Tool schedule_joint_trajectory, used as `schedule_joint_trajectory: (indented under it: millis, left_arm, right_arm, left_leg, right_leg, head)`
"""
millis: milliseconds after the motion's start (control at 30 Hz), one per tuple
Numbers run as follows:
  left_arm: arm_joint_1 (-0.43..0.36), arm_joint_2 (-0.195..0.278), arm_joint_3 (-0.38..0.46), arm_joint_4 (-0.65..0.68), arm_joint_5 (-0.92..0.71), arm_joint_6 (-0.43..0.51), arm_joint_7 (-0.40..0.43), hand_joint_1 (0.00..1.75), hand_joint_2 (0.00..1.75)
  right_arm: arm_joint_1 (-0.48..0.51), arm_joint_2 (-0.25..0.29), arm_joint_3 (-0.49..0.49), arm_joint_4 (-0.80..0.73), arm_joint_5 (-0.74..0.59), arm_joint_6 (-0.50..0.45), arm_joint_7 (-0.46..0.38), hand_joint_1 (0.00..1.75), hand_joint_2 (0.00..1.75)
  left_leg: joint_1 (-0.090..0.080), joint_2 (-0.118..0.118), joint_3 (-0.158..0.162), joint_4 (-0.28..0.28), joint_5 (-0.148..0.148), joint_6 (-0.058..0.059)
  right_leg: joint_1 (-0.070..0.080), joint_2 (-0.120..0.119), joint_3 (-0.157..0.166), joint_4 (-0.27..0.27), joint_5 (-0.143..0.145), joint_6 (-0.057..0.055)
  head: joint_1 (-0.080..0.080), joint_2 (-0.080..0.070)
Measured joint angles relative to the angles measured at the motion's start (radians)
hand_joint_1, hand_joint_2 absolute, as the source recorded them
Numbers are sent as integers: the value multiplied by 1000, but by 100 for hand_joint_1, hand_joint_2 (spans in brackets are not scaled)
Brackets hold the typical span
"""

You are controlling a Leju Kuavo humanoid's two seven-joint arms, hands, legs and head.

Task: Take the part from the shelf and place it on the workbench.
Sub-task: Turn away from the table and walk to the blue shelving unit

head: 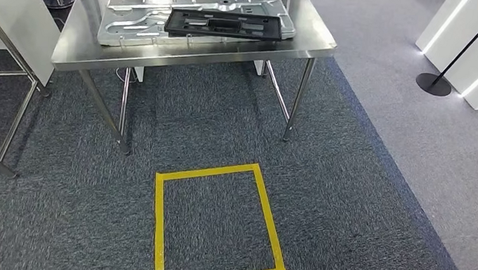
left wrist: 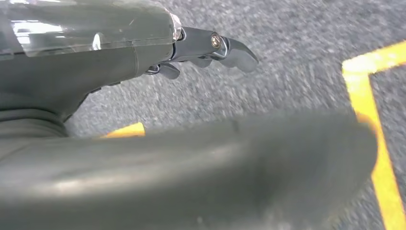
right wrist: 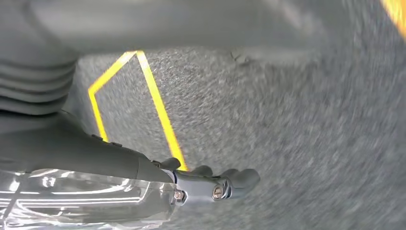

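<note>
At the far left of the head view a white panel (head: 16,18) stands beside a metal frame (head: 9,112) whose legs reach the grey carpet (head: 359,200). To its right stands the steel workbench (head: 87,42), and on it lies a silver stamped metal sheet (head: 127,22) with the black part (head: 224,24), a flat rectangular frame, resting on top of it toward the bench's right side. On the carpet near the robot, in front of the bench, a square outline of yellow tape (head: 217,225) is laid. At the far right a black pole on a round base (head: 434,84) stands before a white lit wall (head: 477,56). The left hand (left wrist: 143,62) hangs over the carpet in its wrist view, holding nothing, its dark fingers (left wrist: 234,50) stretched out and slightly bent, with yellow tape beneath. The right hand (right wrist: 158,177) hangs likewise over the carpet near a corner of the tape, with nothing in it, its fingers (right wrist: 239,179) extended and lightly curved, apart from the thumb.
</note>
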Motion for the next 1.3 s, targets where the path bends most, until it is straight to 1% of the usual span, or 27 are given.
schedule_joint_trajectory:
  millis: [33, 67, 133, 167, 200, 233, 267, 333, 400, 500, 533, 567, 633, 667, 700, 733, 767, 833, 900, 1000, 1067, 1100, 1167, 1200, 1233, 1267, 1300]
  left_arm:
    - [1, -2, 0, 0, -1, 0, 4, 0, 175]
    - [1, -4, 0, 0, -2, 0, 7, 0, 175]
    - [0, -9, 0, 0, -7, -2, 15, 0, 175]
    - [0, -11, 0, 0, -10, -4, 20, 0, 175]
    - [1, -13, 0, 0, -12, -5, 26, 0, 175]
    - [2, -16, 0, 0, -14, -8, 31, 0, 175]
    - [2, -18, 0, 0, -15, -9, 36, 0, 175]
    - [3, -24, 0, 0, -15, -15, 45, 0, 175]
    - [1, -30, -1, 0, -17, -21, 51, 0, 175]
    - [5, -30, -20, 0, -4, -24, 57, 0, 175]
    - [9, -29, -38, -1, 11, -24, 58, 0, 175]
    - [16, -27, -57, -2, 31, -24, 59, 0, 175]
    - [33, -22, -97, -2, 81, -25, 60, 0, 175]
    - [43, -20, -116, -2, 109, -27, 60, 0, 131]
    - [53, -17, -136, -2, 137, -29, 60, 0, 87]
    - [63, -15, -155, -2, 163, -31, 60, 0, 44]
    - [72, -12, -175, -2, 190, -34, 60, 0, 0]
    - [90, -7, -215, -2, 235, -38, 61, 0, 0]
    - [109, -2, -257, -2, 287, -41, 61, 0, 0]
    - [132, 10, -321, -2, 369, -44, 62, 0, 0]
    - [141, 21, -367, -7, 426, -47, 62, 0, 0]
    - [142, 24, -389, -12, 452, -49, 62, 0, 0]
    - [141, 32, -430, -29, 501, -53, 62, 0, 0]
    - [140, 35, -451, -40, 525, -55, 62, 0, 0]
    - [139, 38, -470, -52, 548, -57, 62, 0, 0]
    - [137, 41, -489, -66, 571, -59, 62, 0, 0]
    - [134, 44, -508, -81, 594, -60, 62, 0, 0]
  right_arm:
    - [-1, 0, 12, 3, 9, 16, -13, 0, 131]
    - [-2, 0, 22, 6, 17, 32, -27, 0, 87]
    - [-3, 3, 42, 14, 29, 64, -50, 0, 0]
    - [-3, 4, 50, 18, 34, 77, -57, 0, 0]
    - [-4, 6, 59, 21, 39, 88, -62, 0, 0]
    - [-4, 6, 66, 23, 45, 97, -67, 0, 44]
    - [-5, 7, 74, 25, 52, 103, -72, 0, 87]
    - [-12, 6, 88, 27, 65, 113, -82, 0, 175]
    - [-22, 6, 100, 27, 75, 119, -91, 0, 175]
    - [-27, 6, 123, 28, 81, 126, -96, 0, 175]
    - [-27, 5, 133, 27, 78, 129, -96, 0, 175]
    - [-27, 3, 143, 27, 71, 133, -95, 0, 175]
    - [-26, -5, 163, 23, 53, 140, -93, 0, 175]
    - [-26, -10, 173, 20, 42, 143, -92, 0, 175]
    - [-26, -15, 183, 14, 32, 147, -91, 0, 175]
    - [-26, -19, 192, 8, 21, 151, -90, 0, 175]
    - [-27, -24, 202, -1, 10, 154, -88, 0, 175]
    - [-29, -30, 220, -21, -10, 160, -87, 0, 87]
    - [-30, -34, 238, -39, -32, 166, -86, 0, 0]
    - [-23, -35, 263, -57, -66, 175, -80, 0, 0]
    - [-10, -35, 281, -63, -88, 181, -78, 0, 0]
    - [-1, -35, 289, -64, -100, 184, -77, 0, 0]
    - [23, -31, 304, -64, -121, 190, -73, 0, 0]
    - [36, -29, 312, -62, -131, 192, -71, 0, 0]
    - [51, -27, 318, -59, -141, 194, -69, 0, 0]
    - [65, -27, 325, -55, -150, 196, -68, 0, 0]
    - [81, -27, 332, -50, -160, 199, -66, 0, 0]
  left_leg:
    - [1, 0, -3, -4, 7, 8]
    - [2, 0, -8, -8, 14, 14]
    - [-1, 1, -22, -7, 25, 23]
    - [-4, 1, -30, -6, 29, 24]
    - [-6, 0, -36, -4, 32, 24]
    - [-7, 0, -40, -2, 35, 23]
    - [-8, -1, -42, 1, 37, 22]
    - [-11, -1, -46, 8, 38, 19]
    - [-14, -1, -53, 14, 41, 11]
    - [-15, 0, -58, 17, 45, -3]
    - [-14, -1, -64, 29, 34, -8]
    - [-13, -2, -78, 62, 11, -13]
    - [-9, -3, -133, 189, -61, -22]
    - [-7, -3, -163, 258, -91, -26]
    - [-5, -3, -181, 303, -104, -29]
    - [-3, -3, -180, 310, -97, -31]
    - [0, -3, -159, 274, -72, -31]
    - [4, -2, -83, 135, -13, -31]
    - [2, -3, -39, 44, 10, -23]
    - [-2, -5, -38, 27, 14, -4]
    - [-1, -4, -39, 19, 22, 11]
    - [0, -3, -40, 16, 26, 16]
    - [-3, -2, -47, 17, 29, 21]
    - [-4, -2, -50, 17, 30, 22]
    - [-4, -2, -51, 17, 30, 21]
    - [-5, -3, -51, 18, 31, 20]
    - [-4, -3, -50, 18, 31, 18]
  right_leg:
    - [-2, 2, -9, 18, -14, 5]
    - [-3, 5, -26, 58, -44, 9]
    - [-7, 9, -82, 188, -122, 16]
    - [-9, 10, -107, 250, -150, 19]
    - [-9, 11, -117, 282, -159, 20]
    - [-9, 11, -107, 275, -147, 19]
    - [-9, 11, -77, 229, -119, 17]
    - [-7, 13, 6, 83, -60, 8]
    - [-2, 15, 45, 0, -38, -5]
    - [-3, 14, 41, -11, -33, -20]
    - [-5, 12, 41, -15, -29, -26]
    - [-8, 10, 41, -19, -25, -32]
    - [-9, 7, 36, -20, -21, -39]
    - [-8, 6, 33, -19, -20, -40]
    - [-8, 5, 30, -17, -19, -40]
    - [-8, 5, 28, -15, -19, -39]
    - [-9, 5, 28, -12, -20, -38]
    - [-9, 5, 26, -3, -23, -31]
    - [-7, 5, 22, 6, -27, -20]
    - [-8, 5, 17, 9, -26, -1]
    - [-12, 7, 2, 43, -53, 9]
    - [-14, 9, -19, 91, -84, 12]
    - [-16, 12, -82, 226, -153, 16]
    - [-16, 13, -106, 278, -171, 17]
    - [-17, 13, -112, 294, -168, 18]
    - [-17, 13, -98, 270, -146, 18]
    - [-18, 13, -65, 209, -111, 17]
  head:
    - [0, 0]
    - [0, 0]
    - [0, 0]
    - [0, 0]
    - [0, 0]
    - [0, 0]
    - [0, 0]
    - [0, 0]
    - [0, 0]
    - [0, 0]
    - [0, 0]
    - [0, 0]
    - [0, 0]
    - [0, 0]
    - [0, 0]
    - [0, 0]
    - [0, 0]
    - [0, 0]
    - [0, 0]
    - [0, 0]
    - [0, 0]
    - [0, 0]
    - [0, 0]
    - [0, 0]
    - [0, 0]
    - [0, 0]
    - [0, 0]
